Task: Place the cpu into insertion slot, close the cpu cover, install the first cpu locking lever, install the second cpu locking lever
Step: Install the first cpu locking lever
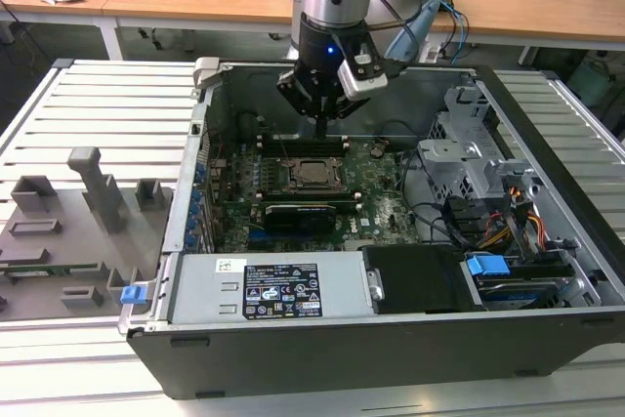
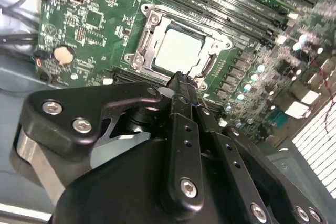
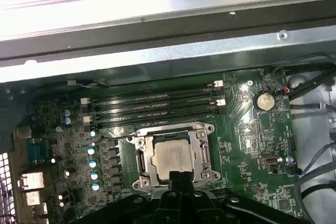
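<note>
Hovering by the flat-lying cpu point(image 3: 170, 157), metal top up in the insertion slot point(image 3: 140, 161): gripper point(image 3: 178, 176) closed, empty.

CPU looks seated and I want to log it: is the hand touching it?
Apart. In the exterior view the hand ends over the memory slots, clear of the cpu.

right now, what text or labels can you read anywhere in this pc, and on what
No text can be read.
Black label on the power supply: white print and symbols, too small.
White sticker beside it: too small.
cpu top: any marks illegible.
Motherboard lettering: too small.
</note>
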Robot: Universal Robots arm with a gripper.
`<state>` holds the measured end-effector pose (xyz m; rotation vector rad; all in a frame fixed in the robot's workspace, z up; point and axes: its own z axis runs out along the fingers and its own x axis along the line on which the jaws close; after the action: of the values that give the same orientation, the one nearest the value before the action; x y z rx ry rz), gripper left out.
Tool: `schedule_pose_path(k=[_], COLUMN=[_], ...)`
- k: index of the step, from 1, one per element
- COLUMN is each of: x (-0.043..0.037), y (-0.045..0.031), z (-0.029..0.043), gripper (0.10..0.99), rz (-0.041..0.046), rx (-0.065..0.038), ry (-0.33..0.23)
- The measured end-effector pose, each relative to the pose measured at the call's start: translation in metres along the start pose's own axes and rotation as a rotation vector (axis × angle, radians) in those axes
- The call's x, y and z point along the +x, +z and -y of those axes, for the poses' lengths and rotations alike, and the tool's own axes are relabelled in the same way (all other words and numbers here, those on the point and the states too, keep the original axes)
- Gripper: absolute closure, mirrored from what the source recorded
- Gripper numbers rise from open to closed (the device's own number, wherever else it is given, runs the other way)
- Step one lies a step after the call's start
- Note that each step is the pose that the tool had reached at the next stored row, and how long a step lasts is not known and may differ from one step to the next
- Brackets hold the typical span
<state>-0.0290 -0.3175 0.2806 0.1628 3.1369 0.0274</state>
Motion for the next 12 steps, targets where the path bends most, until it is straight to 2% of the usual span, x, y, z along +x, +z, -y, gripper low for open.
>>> schedule_pose_path(k=[2, 8, 12], x=[0.0, 0.0, 0.0025], y=[0.0, 0.0, 0.0001], z=[0.0, 0.0, 0.0002], gripper=[0.976, 0.976, 0.976], rz=[-0.001, -0.0026, -0.0003], rx=[0.0, 0.0, 0.0], ry=[-0.051, -0.158, -0.176])
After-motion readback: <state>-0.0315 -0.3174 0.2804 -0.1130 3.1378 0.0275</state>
